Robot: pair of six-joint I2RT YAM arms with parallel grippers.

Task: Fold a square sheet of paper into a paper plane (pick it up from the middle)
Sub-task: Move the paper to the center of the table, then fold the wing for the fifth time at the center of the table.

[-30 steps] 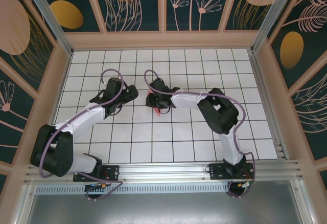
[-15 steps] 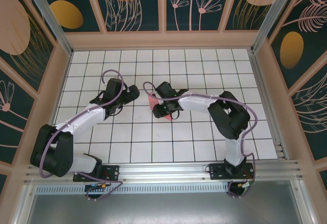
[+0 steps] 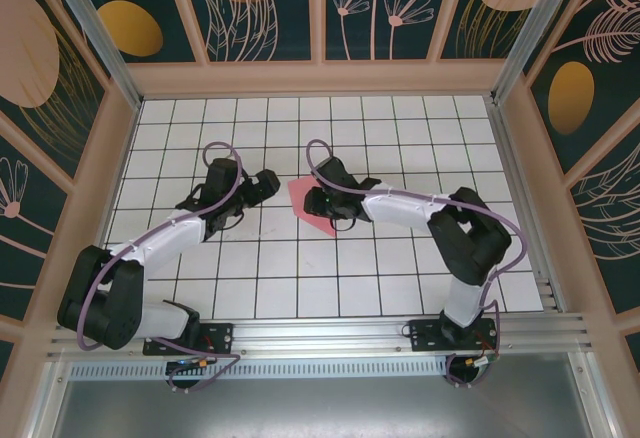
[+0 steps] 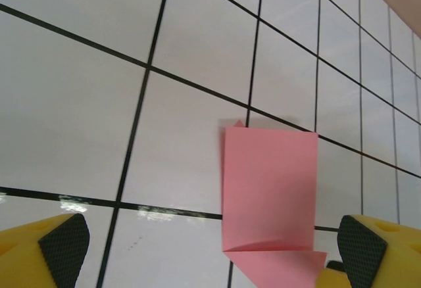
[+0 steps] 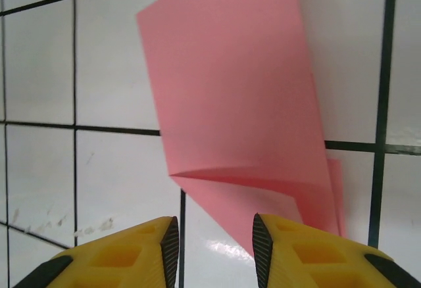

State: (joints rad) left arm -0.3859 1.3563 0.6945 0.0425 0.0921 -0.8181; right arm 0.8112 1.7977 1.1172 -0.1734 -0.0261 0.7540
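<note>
Setting: white gridded board (image 3: 400,268) boxed in by timber-framed wall panels (image 3: 265,8) painted with leaves and flowers; two arms reach in from the near edge.

Paper: the square sheet of paper (image 5: 230,84), pink-red, lies near the board's middle. It is folded in half, with one corner also folded over into a triangle that lies nearly flat along a sharp diagonal fold. No dart shape yet.

Right gripper: the right gripper (image 5: 212,235) sits low at the sheet's folded end, jaws a narrow gap apart with bare board showing between them. It has nothing clamped that I can see. A loose corner runs in behind one finger; whether it touches, I cannot tell.

Left gripper: the left gripper (image 4: 210,242) waits just beside the sheet on the other side. Its jaws are spread wide and hold nothing, and the paper lies ahead between its yellow fingers.

Stage: by my reading, an early corner fold laid over and creased along its diagonal edge.

Risk: the corner flap could flop back open if nothing pins it. A finger dragged across thin paper on a slick board could slide the whole sheet and skew the edges. A crease pressed off-line would carry into every later fold. Jaws closing on the folded corner could crumple it.
</note>
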